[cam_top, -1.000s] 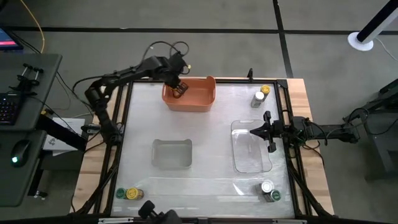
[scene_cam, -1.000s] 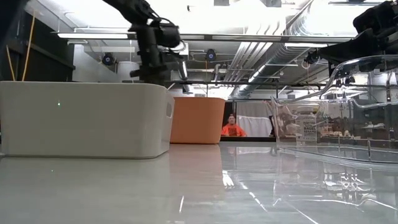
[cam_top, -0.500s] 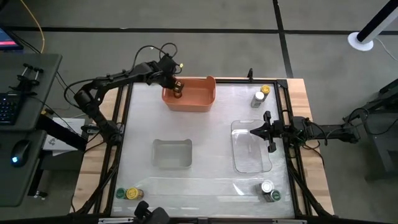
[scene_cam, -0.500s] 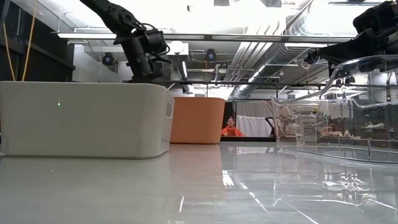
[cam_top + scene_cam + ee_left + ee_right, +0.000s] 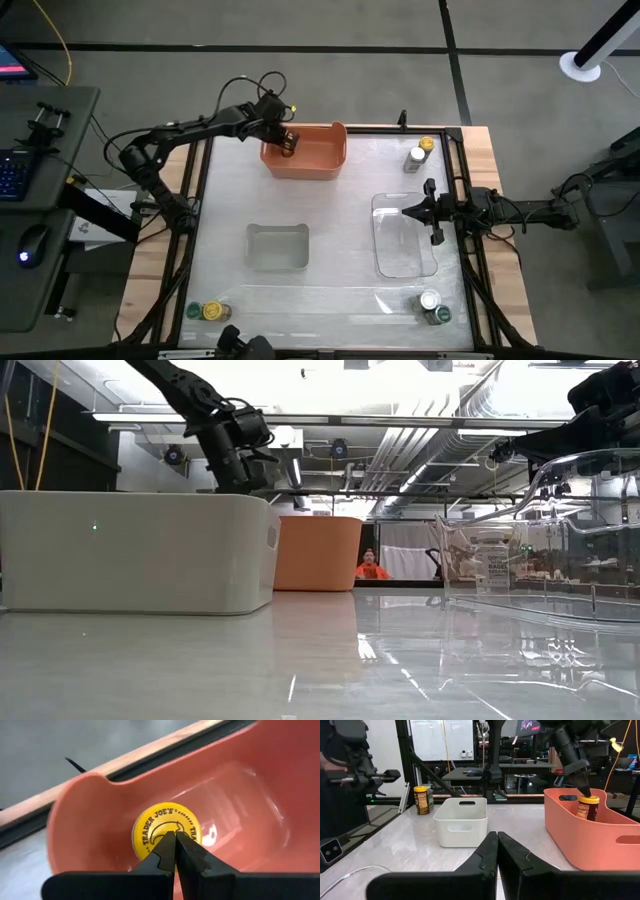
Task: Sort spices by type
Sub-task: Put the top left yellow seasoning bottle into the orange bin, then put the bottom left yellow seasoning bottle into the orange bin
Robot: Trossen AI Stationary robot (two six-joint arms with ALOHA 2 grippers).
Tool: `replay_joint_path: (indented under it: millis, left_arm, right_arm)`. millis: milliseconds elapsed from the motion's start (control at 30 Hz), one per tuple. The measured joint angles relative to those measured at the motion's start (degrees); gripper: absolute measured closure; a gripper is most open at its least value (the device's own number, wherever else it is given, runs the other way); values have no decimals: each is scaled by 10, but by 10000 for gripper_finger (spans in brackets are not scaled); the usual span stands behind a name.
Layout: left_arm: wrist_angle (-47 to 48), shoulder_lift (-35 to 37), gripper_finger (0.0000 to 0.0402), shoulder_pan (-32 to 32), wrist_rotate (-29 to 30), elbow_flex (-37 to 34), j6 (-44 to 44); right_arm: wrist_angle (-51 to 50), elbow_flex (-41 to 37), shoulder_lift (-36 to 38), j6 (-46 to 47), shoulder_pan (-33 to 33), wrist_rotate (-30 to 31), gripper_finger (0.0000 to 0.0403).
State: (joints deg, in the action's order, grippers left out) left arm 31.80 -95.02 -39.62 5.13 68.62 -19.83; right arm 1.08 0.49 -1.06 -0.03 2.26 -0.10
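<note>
white tub (image 5: 140,550), orange tub (image 5: 318,553) behind, arm above

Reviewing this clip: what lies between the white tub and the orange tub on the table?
Nothing: in the high view, bare tabletop separates the white tub from the orange tub.

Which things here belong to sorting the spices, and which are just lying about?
Job: yellow-lidded jar in the orange tub, under the left gripper; corner jar pairs; white tub; clear tub, with the right gripper above it.
Lying about: keyboard and mouse on the side desk.
</note>
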Motion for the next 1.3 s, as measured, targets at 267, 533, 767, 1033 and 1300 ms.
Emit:
replay_joint_path:
  millis: [267,533,767,1033,1300]
  left_arm:
    - [-16,12,401,3,-5,-15,-11]
    - [-23,14,401,8,1,-17,-12]
    - [-35,4,401,7,-1,-14,-28]
    - [-36,86,401,16,-20,25,22]
    - [-31,250,401,110,-34,-56,29]
  right_arm:
    - [0,0,0,0,0,0,402]
    - [0,0,0,0,0,0,402]
    - [0,0,0,0,0,0,402]
    - [0,0,0,0,0,0,402]
    - [0,0,0,0,0,0,402]
